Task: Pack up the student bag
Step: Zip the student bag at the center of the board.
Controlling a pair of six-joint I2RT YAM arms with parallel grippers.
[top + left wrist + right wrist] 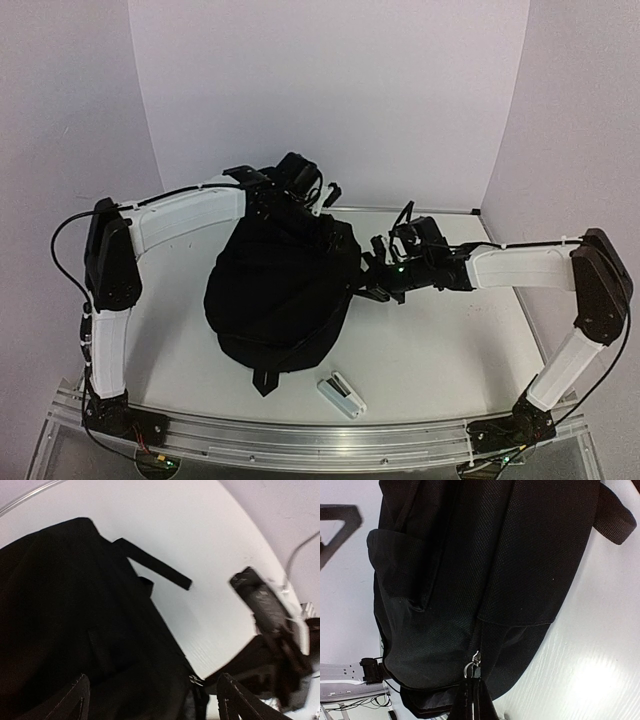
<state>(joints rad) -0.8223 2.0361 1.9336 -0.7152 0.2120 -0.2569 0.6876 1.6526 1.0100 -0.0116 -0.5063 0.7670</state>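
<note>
Pale walls [330, 90] enclose the white tabletop [450, 350] on three sides. The student bag [275, 290] lies at its centre, with a small white oblong item [341, 394] near the front edge. My left pincer [154, 680] stands apart above the bag; my right pincer [471, 692] is clamped on its zipper pull [471, 669].

The student bag [280, 290] is black cloth, matt, with a coarse woven grain that shows plainly in the right wrist view. Its strap [615, 522], at the upper right there, is flat woven webbing. The zipper pull [471, 669], lower middle, is bright bare metal. The table [450, 350] is white and smooth with a soft sheen. The arm shells [190, 215] look like finely ribbed white plastic, and their joints are matt black. The rail [300, 440] along the bottom of the top view is brushed metal. The fingers [75, 700] of the left hand [154, 677] are matt black with a dotted edge.
</note>
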